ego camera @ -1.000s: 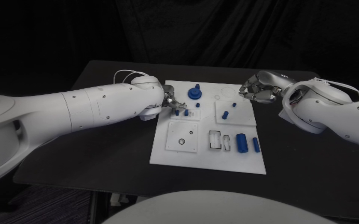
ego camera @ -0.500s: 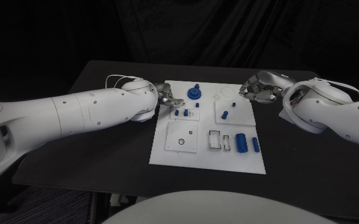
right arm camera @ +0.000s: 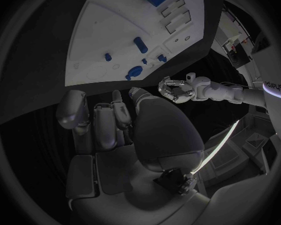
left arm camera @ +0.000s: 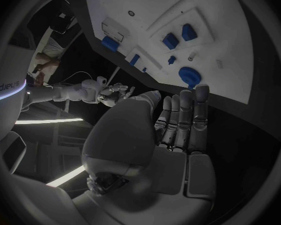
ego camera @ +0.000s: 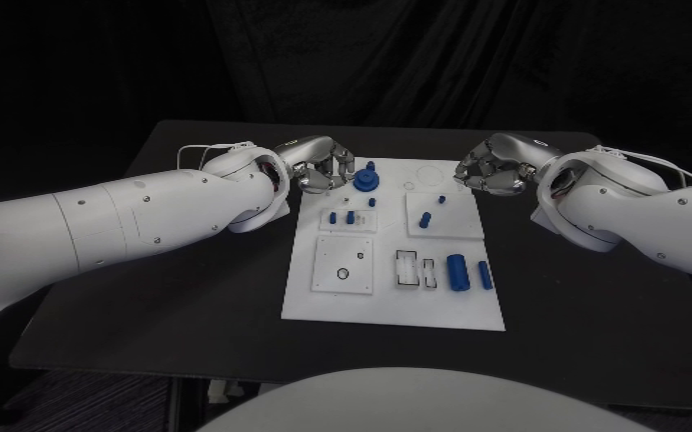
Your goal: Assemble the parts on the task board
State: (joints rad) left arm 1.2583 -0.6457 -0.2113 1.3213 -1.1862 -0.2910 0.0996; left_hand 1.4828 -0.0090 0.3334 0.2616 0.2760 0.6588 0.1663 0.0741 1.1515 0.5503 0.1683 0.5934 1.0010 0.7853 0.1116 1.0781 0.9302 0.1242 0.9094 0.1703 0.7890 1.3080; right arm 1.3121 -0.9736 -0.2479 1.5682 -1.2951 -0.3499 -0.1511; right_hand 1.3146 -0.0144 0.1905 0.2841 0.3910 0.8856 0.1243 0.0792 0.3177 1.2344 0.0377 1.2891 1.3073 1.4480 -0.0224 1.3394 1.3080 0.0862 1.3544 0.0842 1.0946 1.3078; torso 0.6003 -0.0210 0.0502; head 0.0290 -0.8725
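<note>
The white task board [ego camera: 389, 297] lies in the middle of the black table. A blue round knob [ego camera: 366, 180] stands near its far edge, and two short blue pegs [ego camera: 340, 218] stand just nearer. Another peg [ego camera: 426, 219] sits on the right-hand plate. A big blue cylinder [ego camera: 459, 272] and a thinner one [ego camera: 485, 275] lie at the near right. My left hand [ego camera: 320, 164] hovers at the board's far left corner, fingers bent and holding nothing [left arm camera: 181, 120]. My right hand [ego camera: 495, 165] hangs off the far right corner, fingers loosely bent, with nothing in it [right arm camera: 109, 125].
Near the front left, the board has a square plate with a ring hole [ego camera: 346, 273], and beside it are rectangular slots [ego camera: 414, 269]. Bare black table [ego camera: 188, 302] lies on both sides of the board, and a dark curtain hangs behind.
My left hand has drawn back from above the two short pegs to the board's far left corner. The right hand has stayed put. The pegs stand as before.
</note>
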